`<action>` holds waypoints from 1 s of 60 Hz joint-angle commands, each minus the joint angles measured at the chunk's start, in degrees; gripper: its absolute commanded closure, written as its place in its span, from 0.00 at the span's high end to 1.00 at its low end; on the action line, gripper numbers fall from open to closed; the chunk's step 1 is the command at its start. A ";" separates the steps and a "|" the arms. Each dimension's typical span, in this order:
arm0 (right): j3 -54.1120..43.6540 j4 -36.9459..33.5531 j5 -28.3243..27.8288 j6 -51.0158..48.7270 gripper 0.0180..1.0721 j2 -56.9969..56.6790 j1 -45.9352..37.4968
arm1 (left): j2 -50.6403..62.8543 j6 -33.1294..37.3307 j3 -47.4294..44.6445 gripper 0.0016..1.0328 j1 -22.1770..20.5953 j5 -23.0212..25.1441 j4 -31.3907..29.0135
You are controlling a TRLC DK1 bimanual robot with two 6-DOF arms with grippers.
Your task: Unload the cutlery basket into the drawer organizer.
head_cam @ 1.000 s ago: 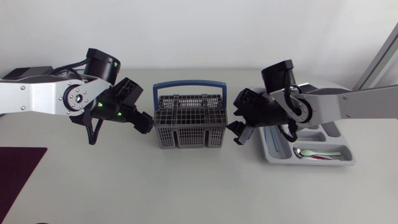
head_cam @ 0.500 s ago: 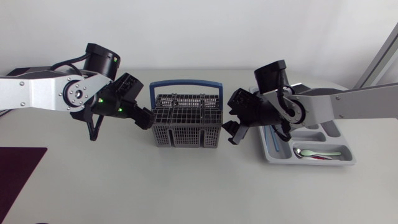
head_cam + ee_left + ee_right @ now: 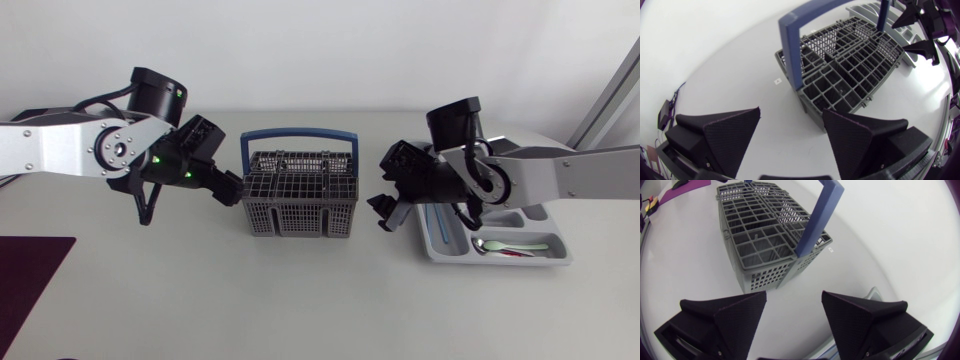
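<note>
Left hand (image 3: pixel 232 189) closer beside cutlery basket (image 3: pixel 300 195), right hand (image 3: pixel 383 212) back toward drawer organizer (image 3: pixel 500 258) (2 hands released, empty): likely finishing.

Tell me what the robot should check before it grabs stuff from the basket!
1. Left gripper open and empty: ok.
2. Right gripper open and empty: ok.
3. Basket upright between both grippers: ok.
4. Cutlery inside basket: cannot tell; none sticks up, and the cells look dark.
5. Tray has bare slots: ok; a spoon lies in one.
</note>
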 commanded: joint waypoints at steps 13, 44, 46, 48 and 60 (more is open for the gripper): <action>-6.96 0.32 1.43 -0.18 0.95 -12.92 -3.53 | -10.62 2.05 -4.72 0.96 4.61 1.03 -0.77; -15.13 -4.95 1.17 0.79 0.95 -34.63 -13.73 | -27.59 2.05 -11.40 0.96 10.32 5.16 -3.23; -15.39 -5.83 0.56 1.58 0.95 -35.94 -14.78 | -28.99 2.05 -11.93 0.96 10.41 5.52 -3.41; -15.57 -6.45 -0.24 2.19 0.95 -37.09 -15.66 | -30.31 2.05 -12.45 0.96 10.50 5.69 -3.49; -18.73 -7.24 -1.82 4.74 0.95 -42.89 -19.26 | -36.20 1.87 -15.88 0.96 12.17 5.96 -3.85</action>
